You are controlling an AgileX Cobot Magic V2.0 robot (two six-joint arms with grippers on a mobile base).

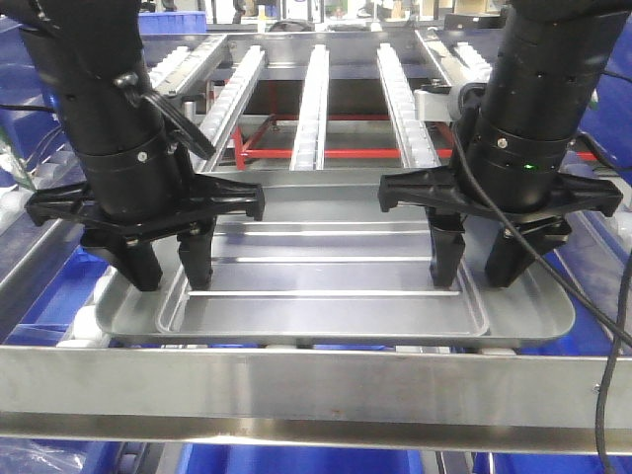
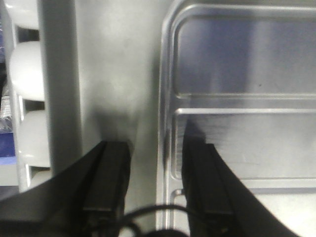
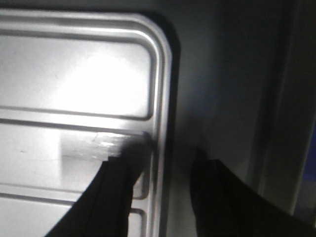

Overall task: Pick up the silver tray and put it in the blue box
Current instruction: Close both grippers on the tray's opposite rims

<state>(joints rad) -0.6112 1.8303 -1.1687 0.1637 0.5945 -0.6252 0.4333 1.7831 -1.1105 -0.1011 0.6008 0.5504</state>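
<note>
Just behind the front steel rail [image 1: 316,380], the silver tray [image 1: 326,311] lies flat. My left gripper [image 1: 168,272] and right gripper [image 1: 477,267] are both spread wide, 2 fingers each straddling the recessed panel's edge at opposite tray ends. Roller tracks [image 1: 314,99] extend beyond.

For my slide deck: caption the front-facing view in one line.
Both open, the left claw and right claw straddle opposite rims of the tray on the roller rack.
</note>
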